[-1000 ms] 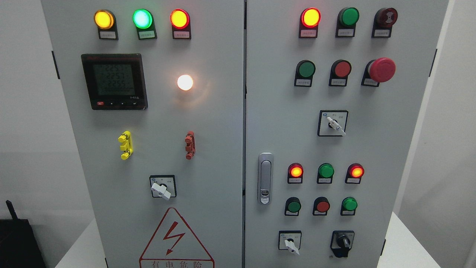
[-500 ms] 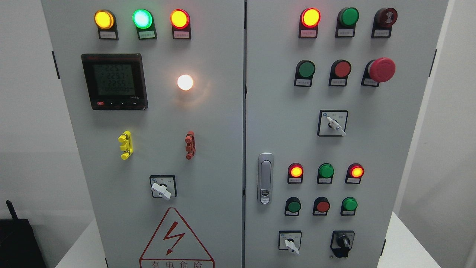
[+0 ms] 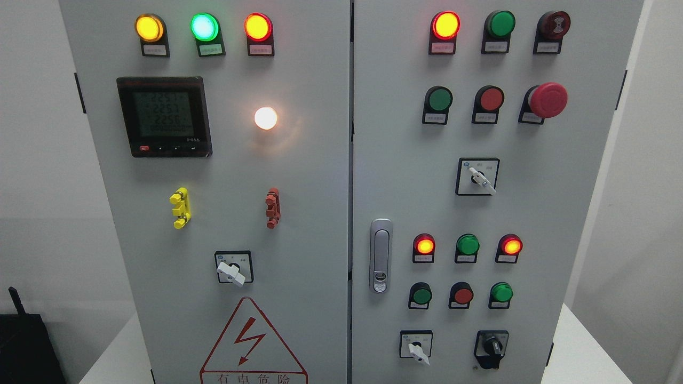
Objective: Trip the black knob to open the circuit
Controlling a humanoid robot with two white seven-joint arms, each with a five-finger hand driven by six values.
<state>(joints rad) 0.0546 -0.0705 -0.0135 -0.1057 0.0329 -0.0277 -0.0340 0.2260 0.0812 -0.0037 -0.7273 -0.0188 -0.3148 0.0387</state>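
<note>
You're facing a grey two-door cabinet [image 3: 299,176], and neither robot hand shows, so the state of the fingers cannot be told. Your black knob [image 3: 491,348] sits at the right door's 5 o'clock corner, untouched, just right of a white selector switch [image 3: 416,346]. The warning triangle [image 3: 253,344] at the left door's 6 o'clock reads 有电危险 under a red lightning bolt. The meter [image 3: 164,116] at 10 o'clock shows digits too faint to read. Small labels beneath the lamps are too small to make out. A red mushroom button [image 3: 547,100] sits at 2 o'clock.
</note>
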